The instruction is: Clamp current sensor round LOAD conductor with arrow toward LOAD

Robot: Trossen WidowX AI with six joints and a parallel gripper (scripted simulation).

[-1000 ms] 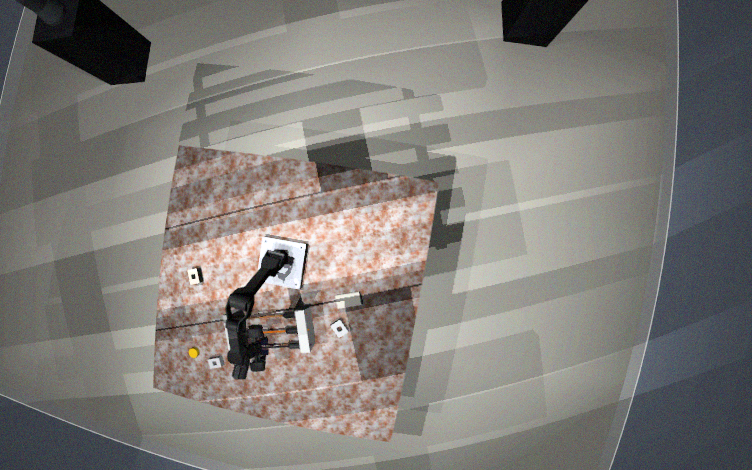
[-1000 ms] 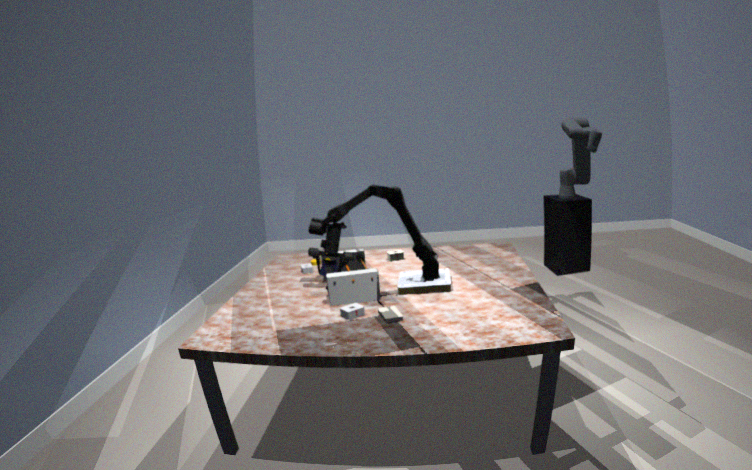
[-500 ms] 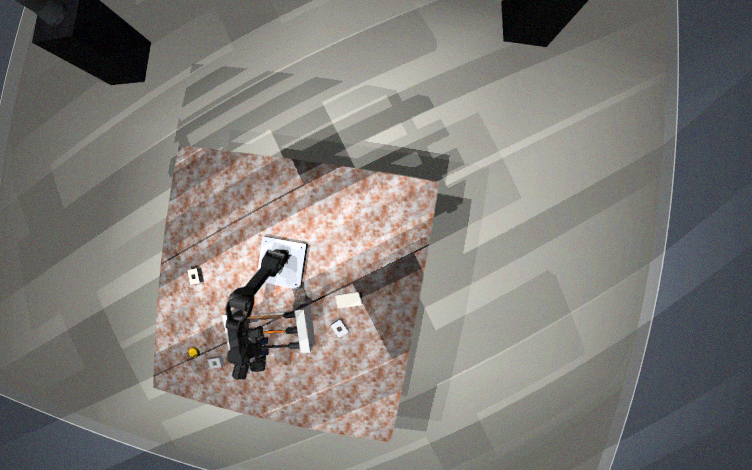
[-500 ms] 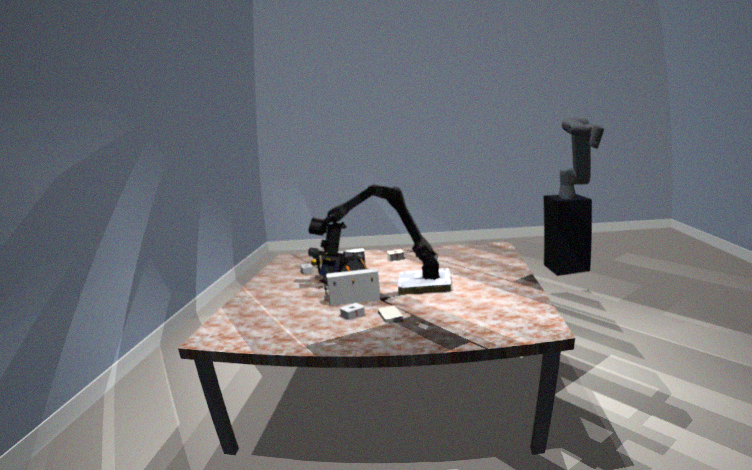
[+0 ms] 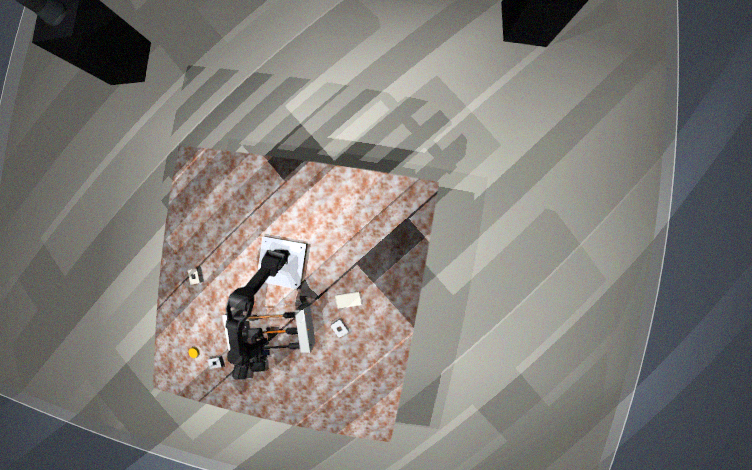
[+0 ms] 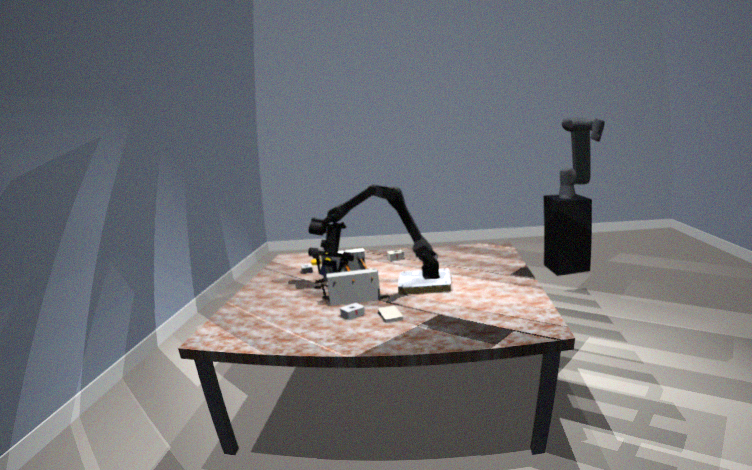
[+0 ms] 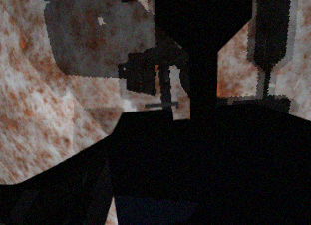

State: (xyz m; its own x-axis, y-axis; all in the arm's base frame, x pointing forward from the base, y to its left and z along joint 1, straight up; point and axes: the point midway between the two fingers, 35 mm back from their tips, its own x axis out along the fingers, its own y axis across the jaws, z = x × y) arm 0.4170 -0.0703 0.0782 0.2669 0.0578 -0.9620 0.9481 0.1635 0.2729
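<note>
The gripper (image 5: 250,349) is clamping the black split-core sensor (image 7: 199,13), holding it low among the conductors (image 5: 277,331) running into the white terminal block (image 5: 305,329), on the marbled table (image 6: 460,326).

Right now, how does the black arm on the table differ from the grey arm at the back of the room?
The black arm is mounted on a white base plate on the table; the grey arm stands on a black pedestal on the floor. The black arm arches over and reaches down among the table's fixtures; the grey arm stands mostly upright. Both are jointed robot arms.
</note>
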